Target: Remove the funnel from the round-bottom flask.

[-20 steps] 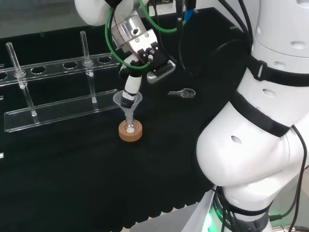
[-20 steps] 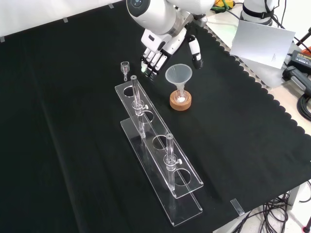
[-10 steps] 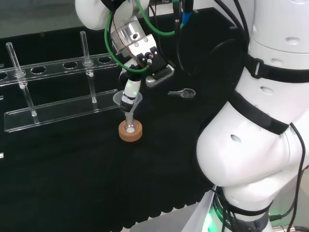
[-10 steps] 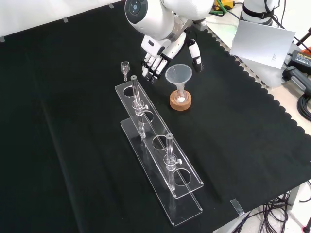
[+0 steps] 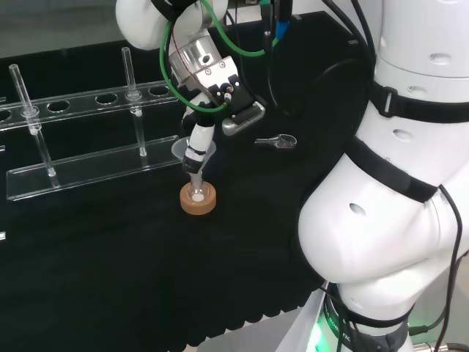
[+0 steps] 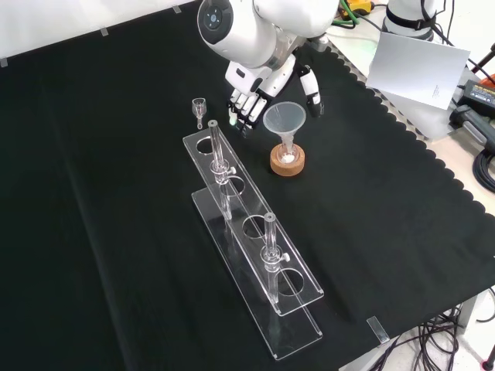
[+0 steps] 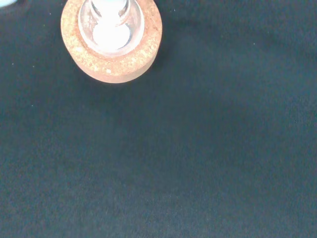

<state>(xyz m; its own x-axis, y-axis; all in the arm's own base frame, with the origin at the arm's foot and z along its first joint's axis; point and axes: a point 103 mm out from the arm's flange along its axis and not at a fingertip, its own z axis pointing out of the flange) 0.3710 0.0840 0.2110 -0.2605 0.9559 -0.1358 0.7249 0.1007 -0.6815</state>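
Front view: the clear funnel (image 6: 284, 121) sits stem-down in the neck of the flask (image 6: 287, 154), which rests in a cork ring (image 6: 288, 164) on the black tabletop (image 6: 116, 232). The flask is clear glass and hard to trace; a pale patch shows at its bottom inside the ring. The robot hand (image 6: 255, 86) hangs just behind the funnel. Its grouped fingers (image 6: 241, 107) point down on the left side of the funnel mouth and its thumb (image 6: 312, 83) points down on the right side. The fingers are spread wide and hold nothing. Whether any fingertip touches the funnel rim cannot be told, since the palm is partly covered by the white arm link above.

Head view: one finger of the robot hand (image 5: 198, 139) crosses the funnel (image 5: 195, 152) and hides part of its rim; the cork ring (image 5: 198, 199) lies below. A small clear object (image 5: 277, 141) lies on the cloth to the right, its form unclear.

Wrist view: the cork ring (image 7: 112, 44) is cut off at the picture's edge, with the flask (image 7: 112, 22) bottom seated in it.

A clear rack (image 6: 255, 247) holding two upright tubes stands in front of the flask in the front view, and a small glass piece (image 6: 199, 108) lies beside the fingers.
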